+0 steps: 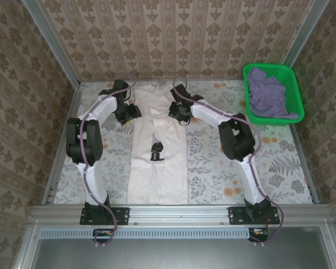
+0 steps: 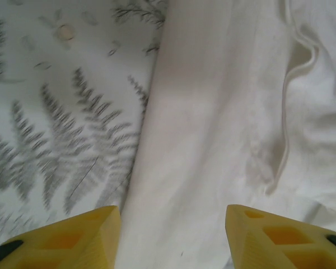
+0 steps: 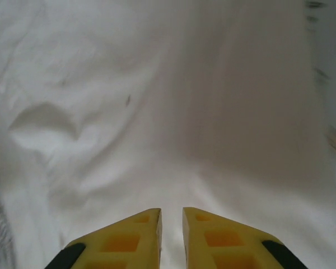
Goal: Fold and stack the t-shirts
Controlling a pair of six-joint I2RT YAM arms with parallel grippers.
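Your left gripper (image 2: 172, 224) stands wide over the edge of the shirt (image 1: 157, 182). Your right gripper (image 3: 172, 221) is nearly closed over it.

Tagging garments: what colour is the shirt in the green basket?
The shirt is plain lavender-purple, clearest in the top external view.

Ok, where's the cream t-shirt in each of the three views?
Top external: cream t-shirt lies as a long strip down the middle.
Left wrist: cream t-shirt covers the centre and right.
Right wrist: cream t-shirt covers most of the frame.
Shared landmark: fern-print table cover beside its edge.
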